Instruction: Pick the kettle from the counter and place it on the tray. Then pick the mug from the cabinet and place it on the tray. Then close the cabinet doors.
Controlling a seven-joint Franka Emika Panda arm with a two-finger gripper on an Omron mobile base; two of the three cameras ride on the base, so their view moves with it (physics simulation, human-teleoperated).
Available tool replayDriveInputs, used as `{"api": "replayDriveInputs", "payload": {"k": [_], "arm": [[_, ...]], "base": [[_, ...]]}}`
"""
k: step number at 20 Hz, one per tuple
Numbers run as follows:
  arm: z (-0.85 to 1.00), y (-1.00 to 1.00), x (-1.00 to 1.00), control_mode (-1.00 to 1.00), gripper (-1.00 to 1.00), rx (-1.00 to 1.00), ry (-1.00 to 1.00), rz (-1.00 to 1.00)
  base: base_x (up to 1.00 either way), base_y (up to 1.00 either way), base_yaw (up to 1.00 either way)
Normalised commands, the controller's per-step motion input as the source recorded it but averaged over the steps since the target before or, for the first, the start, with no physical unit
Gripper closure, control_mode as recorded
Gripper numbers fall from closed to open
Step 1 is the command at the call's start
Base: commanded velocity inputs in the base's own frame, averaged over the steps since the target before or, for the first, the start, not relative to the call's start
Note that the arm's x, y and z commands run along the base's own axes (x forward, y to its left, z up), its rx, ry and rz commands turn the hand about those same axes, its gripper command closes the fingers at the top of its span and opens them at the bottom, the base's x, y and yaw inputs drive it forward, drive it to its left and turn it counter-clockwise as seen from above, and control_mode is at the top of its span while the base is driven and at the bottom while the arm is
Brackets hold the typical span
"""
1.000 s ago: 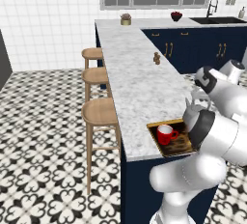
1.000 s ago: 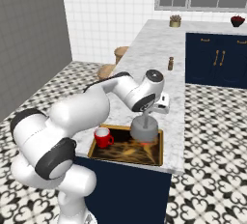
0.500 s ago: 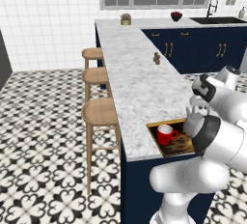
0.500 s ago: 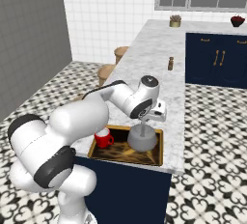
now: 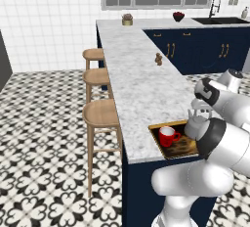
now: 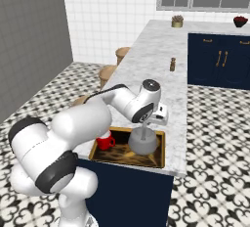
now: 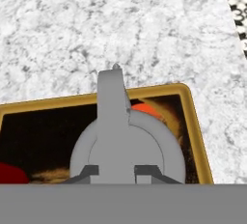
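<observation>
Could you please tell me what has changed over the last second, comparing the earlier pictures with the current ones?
The gripper, shut on the handle of the kettle, has carried it lower, down onto the tray; a second ago it hung higher above the tray. The hold has not been released. The mug, tray and counter stayed as they were.

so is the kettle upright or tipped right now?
Upright. The kettle stands on the tray beside the mug, handle up, with the gripper shut on it.
</observation>
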Motion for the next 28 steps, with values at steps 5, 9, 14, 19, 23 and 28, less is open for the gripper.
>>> {"api": "replayDriveInputs", "payload": {"k": [5,9,14,19,23,28], "arm": [[-0.21,0.03,-0.21,-1.0,1.0,0.02,0.02,0.0],[-0.09,0.14,-0.23,-1.0,-1.0,0.0,0.01,0.0],[0.02,0.04,-0.09,-1.0,-1.0,0.0,0.0,0.0],[0.14,0.0,-0.07,-1.0,-1.0,0.0,-0.02,0.0],[0.43,0.0,-0.08,-1.0,-1.0,0.0,-0.06,0.0],[0.4,0.03,-0.38,-1.0,-1.0,0.0,-0.28,-0.02]], "base": [[0.0,0.0,0.0],[0.0,0.0,0.0],[0.0,0.0,0.0],[0.0,0.0,0.0],[0.0,0.0,0.0],[0.0,0.0,0.0]]}}
